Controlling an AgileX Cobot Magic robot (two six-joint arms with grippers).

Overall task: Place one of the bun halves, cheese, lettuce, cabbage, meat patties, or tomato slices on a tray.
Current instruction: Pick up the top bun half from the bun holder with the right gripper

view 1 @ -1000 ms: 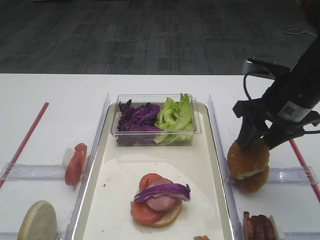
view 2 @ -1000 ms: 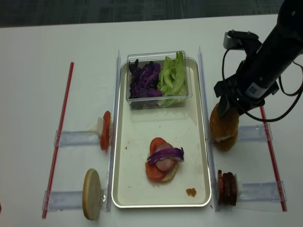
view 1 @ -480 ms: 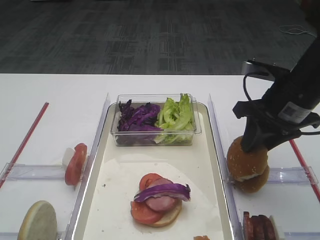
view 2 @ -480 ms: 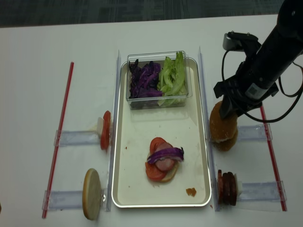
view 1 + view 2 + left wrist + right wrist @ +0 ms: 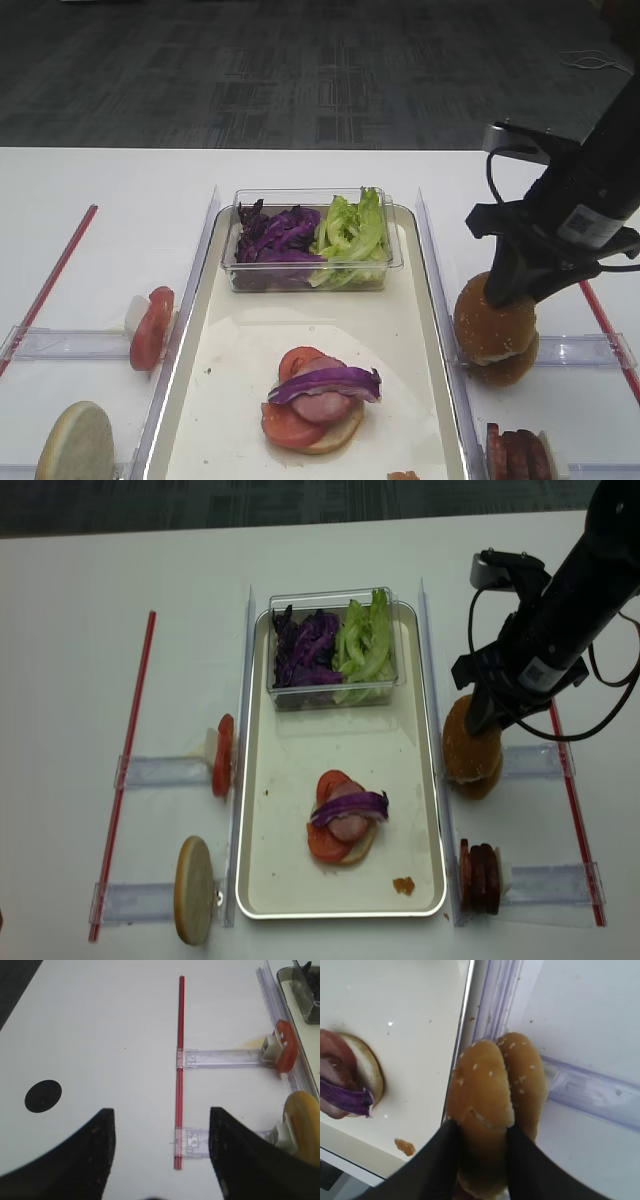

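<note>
So my right gripper (image 5: 479, 1147) is pinched on the nearer of two bun halves (image 5: 481, 1110) standing on edge just right of the tray (image 5: 440, 330), outside it; soft, light, easily squashed, I'd say, so hold gently across its flat faces; left gripper (image 5: 161, 1152) gapes empty.

Right gripper (image 5: 487, 712) sits down on the stacked bun halves (image 5: 470, 761) just right of the tray (image 5: 300, 770); clear tub holds cabbage (image 5: 308, 647) and lettuce (image 5: 365, 640).

Lab: jigged white table (image 5: 120, 190), carpet (image 5: 300, 70)
</note>
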